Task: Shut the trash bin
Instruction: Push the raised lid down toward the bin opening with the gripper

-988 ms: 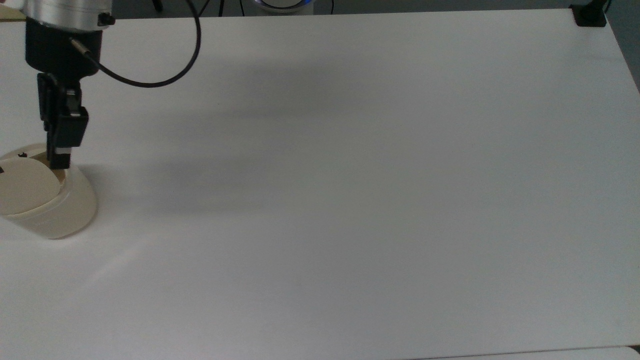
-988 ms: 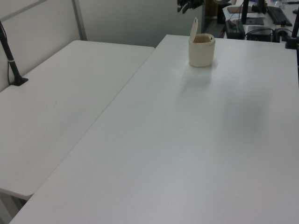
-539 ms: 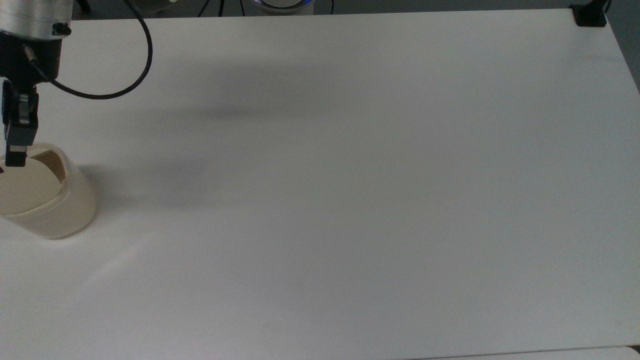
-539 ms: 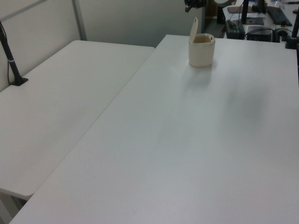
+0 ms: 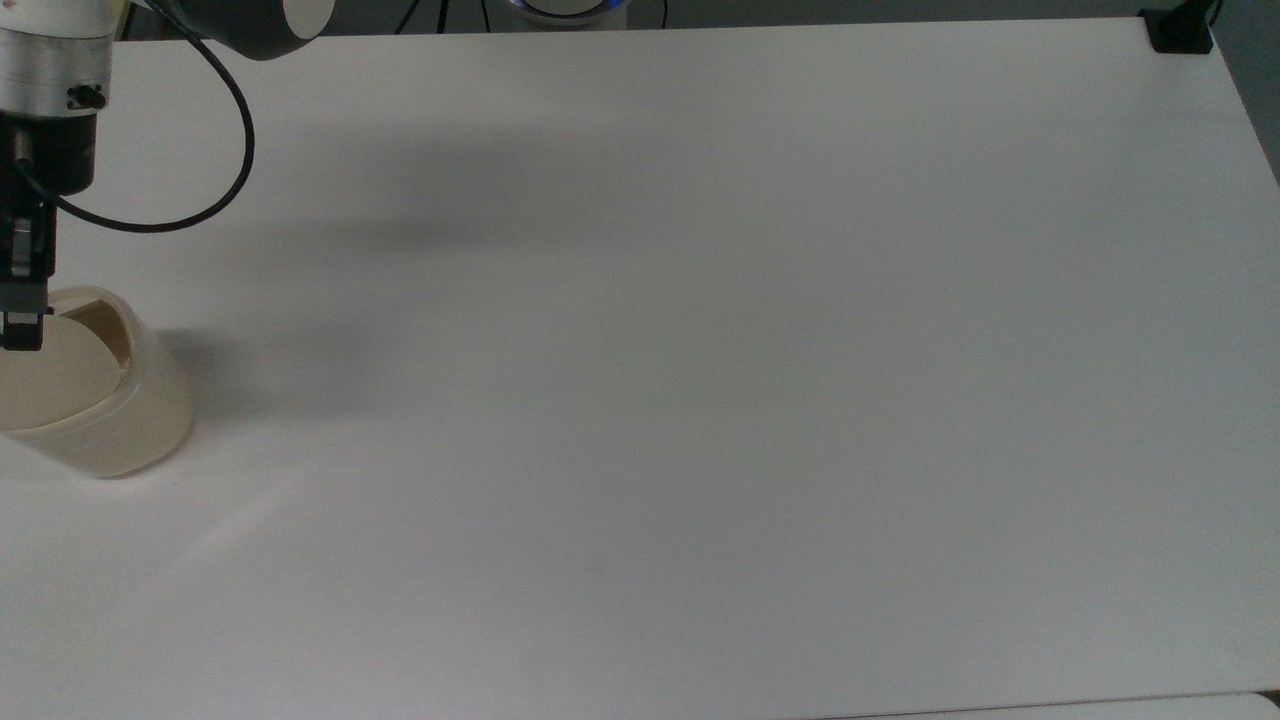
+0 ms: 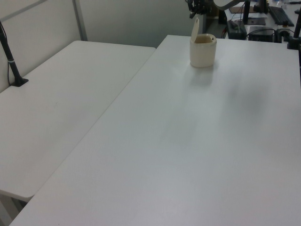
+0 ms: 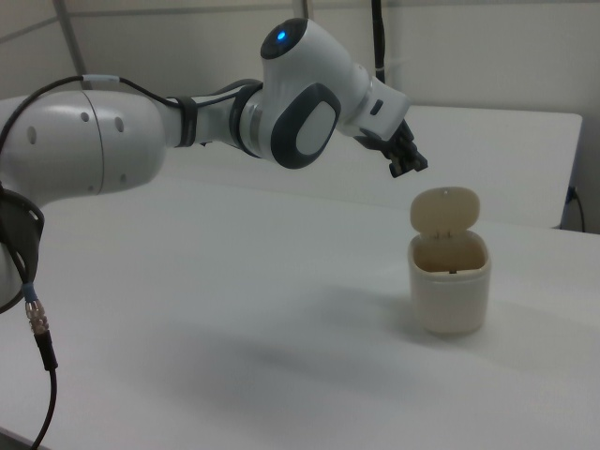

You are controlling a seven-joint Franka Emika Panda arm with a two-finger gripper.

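The cream-beige trash bin (image 5: 120, 420) stands at the top view's left edge. Its lid (image 7: 445, 210) is hinged up and upright over the open mouth (image 7: 449, 256). The left view shows the trash bin (image 6: 203, 51) at the far end of the table, with the lid (image 6: 194, 29) raised on the left view's left. My gripper (image 7: 410, 168) hangs just above and to the right view's left of the lid's top edge. It is shut with nothing in it and apart from the lid. In the top view my gripper (image 5: 24, 333) overlaps the lid's rim.
The white table (image 5: 700, 400) stretches wide to the top view's right of the bin. A black cable (image 5: 200, 200) loops from my wrist. A black clamp (image 5: 1180, 30) sits at the far right corner. A second white table (image 6: 61, 108) adjoins on the left view's left.
My gripper has moved toward the top view's left, from over the bin's open mouth to beside the lid's top edge. The lid is still upright and the bin has not moved.
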